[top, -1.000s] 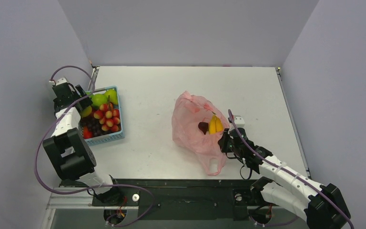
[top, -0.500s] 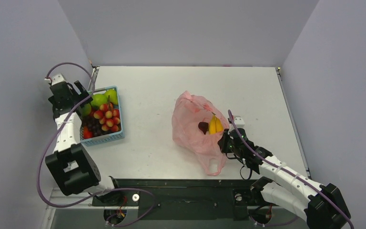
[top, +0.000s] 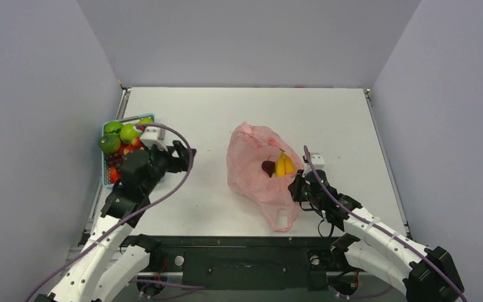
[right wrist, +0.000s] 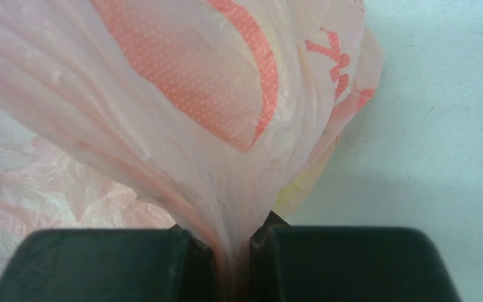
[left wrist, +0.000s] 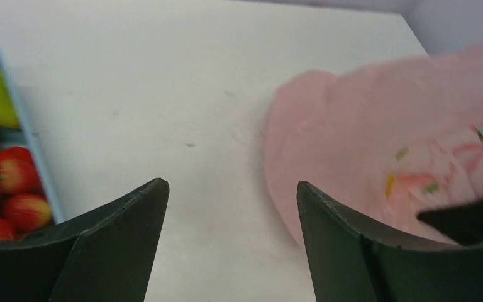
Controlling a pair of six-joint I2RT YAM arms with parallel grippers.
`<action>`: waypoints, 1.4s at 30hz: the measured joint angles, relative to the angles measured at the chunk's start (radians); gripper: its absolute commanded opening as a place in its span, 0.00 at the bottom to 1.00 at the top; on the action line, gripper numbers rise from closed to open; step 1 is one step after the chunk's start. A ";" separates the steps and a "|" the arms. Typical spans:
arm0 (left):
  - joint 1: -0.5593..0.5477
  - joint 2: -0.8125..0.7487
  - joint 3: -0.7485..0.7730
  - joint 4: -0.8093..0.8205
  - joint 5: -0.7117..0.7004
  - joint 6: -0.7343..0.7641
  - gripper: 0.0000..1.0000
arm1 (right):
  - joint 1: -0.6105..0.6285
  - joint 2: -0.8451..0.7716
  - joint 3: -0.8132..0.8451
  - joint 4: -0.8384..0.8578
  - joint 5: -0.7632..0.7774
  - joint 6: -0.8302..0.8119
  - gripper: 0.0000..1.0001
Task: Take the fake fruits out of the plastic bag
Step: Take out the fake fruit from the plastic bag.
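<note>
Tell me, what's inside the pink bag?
Yellow bananas and a dark red fruit show in the pink plastic bag at its open mouth. Anything deeper is hidden by the crinkly plastic.

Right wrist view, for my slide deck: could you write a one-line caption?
Right gripper pinches a fold of the pink plastic bag above the white table.

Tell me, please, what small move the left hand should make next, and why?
Probably reach on toward the bananas: the left hand is open and empty, short of the plastic bag, whose edge the right hand pinches.
</note>
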 measured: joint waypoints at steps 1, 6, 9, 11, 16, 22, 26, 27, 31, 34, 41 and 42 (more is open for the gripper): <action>-0.047 -0.021 -0.029 0.002 0.018 -0.002 0.71 | -0.001 -0.005 -0.001 0.000 0.000 0.000 0.00; -0.411 -0.026 -0.163 0.068 0.129 0.014 0.72 | -0.006 -0.017 -0.005 0.000 0.005 0.001 0.00; -0.608 0.017 -0.184 0.151 0.165 0.048 0.70 | -0.011 -0.019 -0.008 0.000 0.005 0.001 0.00; -0.684 0.062 -0.184 0.234 0.183 0.062 0.66 | -0.011 -0.019 -0.010 0.000 0.005 0.001 0.00; -0.798 0.332 -0.095 0.381 0.103 0.076 0.60 | -0.012 -0.019 -0.011 0.000 0.007 0.001 0.00; -0.898 0.705 0.085 0.476 -0.140 0.040 0.59 | -0.012 -0.021 -0.011 0.000 0.008 0.001 0.00; -0.901 0.893 0.240 0.436 -0.291 -0.006 0.56 | -0.013 -0.024 -0.013 0.000 0.008 0.001 0.00; -0.899 0.926 0.274 0.425 -0.325 -0.021 0.55 | -0.013 -0.028 -0.015 0.000 0.008 0.001 0.00; -0.883 0.991 0.343 0.401 -0.419 -0.074 0.51 | -0.018 -0.051 -0.020 0.000 0.008 0.001 0.00; -0.858 1.009 0.349 0.395 -0.451 -0.112 0.51 | -0.018 -0.056 -0.023 0.000 0.008 0.001 0.00; -0.761 1.077 0.355 0.386 -0.429 -0.178 0.63 | -0.018 -0.056 -0.024 0.002 0.008 0.001 0.00; -0.748 1.092 0.358 0.386 -0.420 -0.186 0.65 | -0.018 -0.056 -0.024 0.002 0.008 0.001 0.00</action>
